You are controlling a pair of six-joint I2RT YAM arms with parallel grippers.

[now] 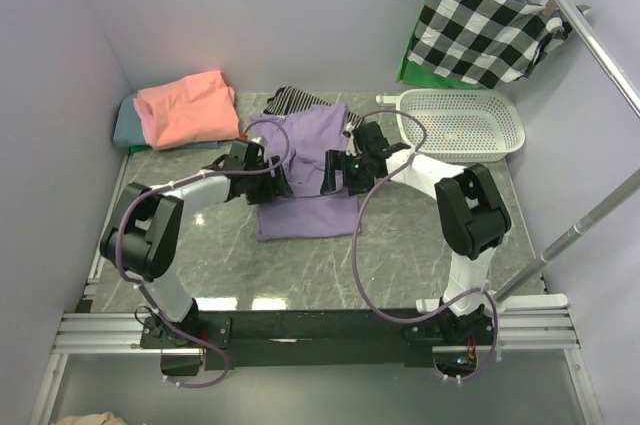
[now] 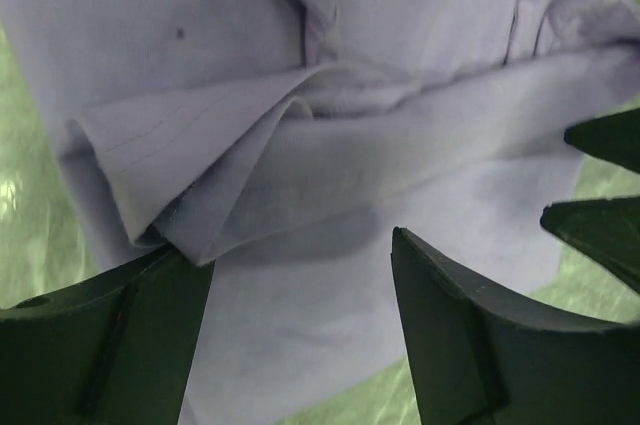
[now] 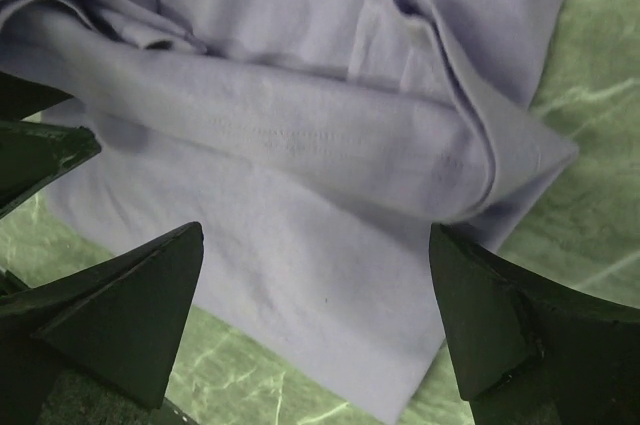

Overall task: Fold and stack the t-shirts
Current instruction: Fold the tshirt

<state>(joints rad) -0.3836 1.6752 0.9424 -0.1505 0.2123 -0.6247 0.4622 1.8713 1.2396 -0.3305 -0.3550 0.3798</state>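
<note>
The lavender-purple t-shirt (image 1: 305,180) lies partly folded in the middle of the table. It fills the left wrist view (image 2: 330,125) and the right wrist view (image 3: 300,145). My left gripper (image 1: 277,181) is open and hovers over its left edge, with a folded flap (image 2: 190,175) just beyond the fingers. My right gripper (image 1: 335,173) is open over its right edge, above a rolled fold (image 3: 400,155). Neither holds cloth. The salmon-pink t-shirt (image 1: 187,108) lies folded on the grey-teal t-shirt (image 1: 124,125) at the back left.
A white plastic basket (image 1: 462,123) stands at the back right. A striped cloth (image 1: 298,100) lies behind the purple shirt. A black-and-white checked cloth (image 1: 478,30) hangs on a hanger from a metal rail (image 1: 585,25) at the right.
</note>
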